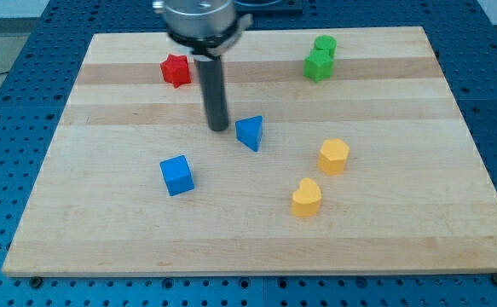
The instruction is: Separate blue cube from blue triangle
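The blue cube (177, 175) lies left of the board's middle, toward the view's bottom. The blue triangle (250, 132) lies up and to the right of it, with a clear gap between the two. My tip (219, 128) stands just to the left of the blue triangle, close to it but with a thin gap showing, and above and right of the blue cube. The dark rod rises from the tip toward the view's top.
A red star-shaped block (176, 70) lies at the top left. Two green blocks (320, 60) touch at the top right. Two yellow blocks (334, 156) (306, 198) lie right of the middle. The wooden board (78, 222) rests on a blue perforated table.
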Robot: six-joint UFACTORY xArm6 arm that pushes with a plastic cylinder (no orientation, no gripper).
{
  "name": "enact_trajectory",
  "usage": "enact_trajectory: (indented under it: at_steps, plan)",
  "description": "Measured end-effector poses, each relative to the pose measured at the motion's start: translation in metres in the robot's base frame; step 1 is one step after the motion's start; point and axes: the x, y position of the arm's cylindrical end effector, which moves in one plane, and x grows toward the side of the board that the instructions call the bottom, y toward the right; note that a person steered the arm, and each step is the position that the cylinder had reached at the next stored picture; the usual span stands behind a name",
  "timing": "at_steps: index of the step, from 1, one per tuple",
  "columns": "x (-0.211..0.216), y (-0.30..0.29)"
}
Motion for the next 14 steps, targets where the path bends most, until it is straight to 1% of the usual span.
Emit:
enact_trajectory:
  at_steps: [1, 3, 4, 5, 6, 7, 8, 9, 10, 11, 12, 14]
  plan:
    - [-0.017, 0.016]
    - [0.050, 0.035]
    - [0.036, 0.074]
    - [0.064, 0.101]
    - [0.074, 0.018]
    - [0.081, -0.009]
    - [0.085, 0.032]
    - [0.129, 0.003]
    - [0.108, -0.062]
    - [0.067, -0.099]
    - [0.064, -0.114]
    - [0.065, -0.109]
